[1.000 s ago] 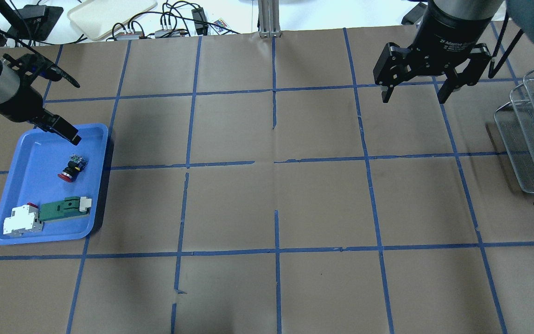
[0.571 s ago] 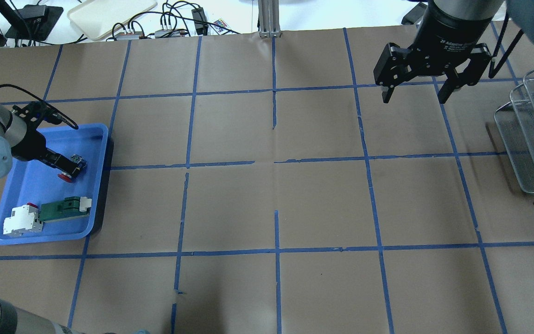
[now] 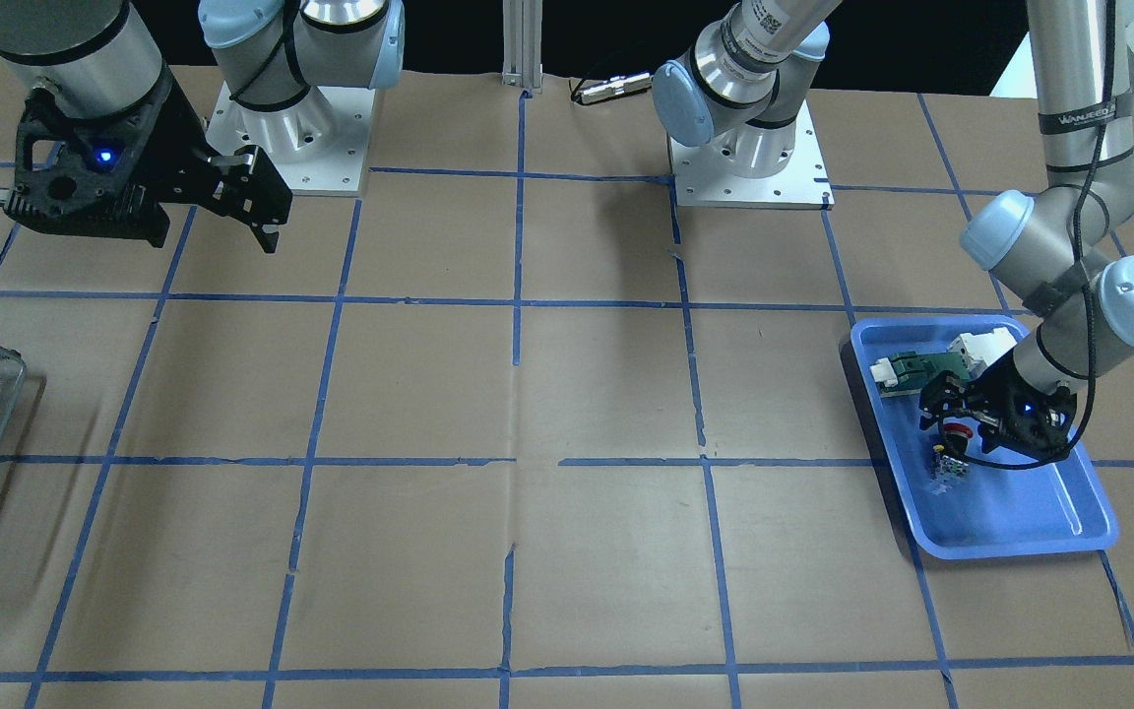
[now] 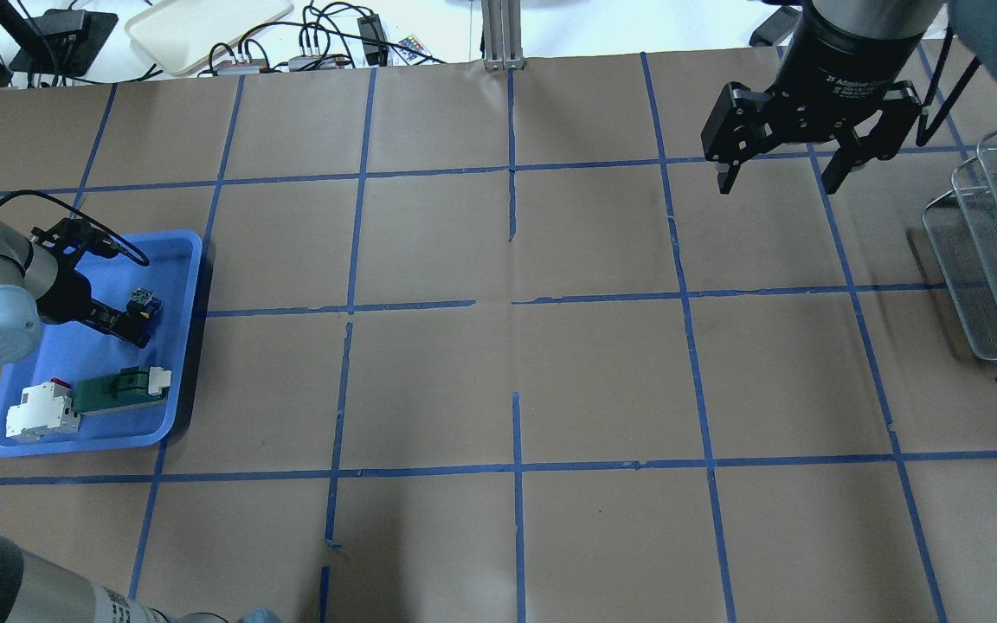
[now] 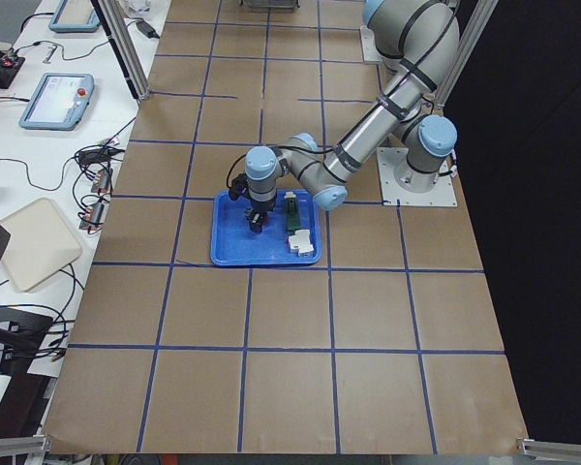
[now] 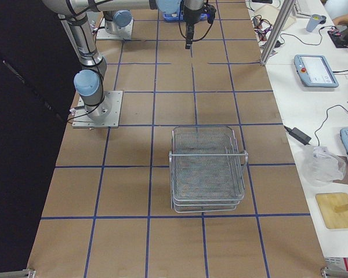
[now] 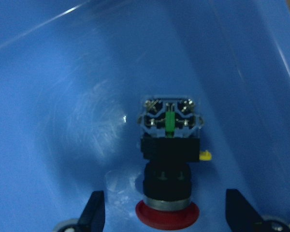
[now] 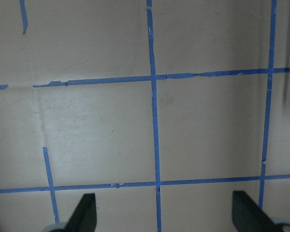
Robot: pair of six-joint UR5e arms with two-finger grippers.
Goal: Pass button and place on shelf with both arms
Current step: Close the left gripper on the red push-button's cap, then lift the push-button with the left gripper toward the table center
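Two left fingers [image 7: 94, 212] spread astride the push-button [image 7: 168, 159], lower centre: likely light, rigid, slick, so pinch its black barrel; right fingers [image 8: 84, 212] splayed, empty.

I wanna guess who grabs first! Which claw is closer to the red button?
Left. The left claw is down in the blue tray, its fingers either side of the button. The right claw hangs far across the table, near the shelf.
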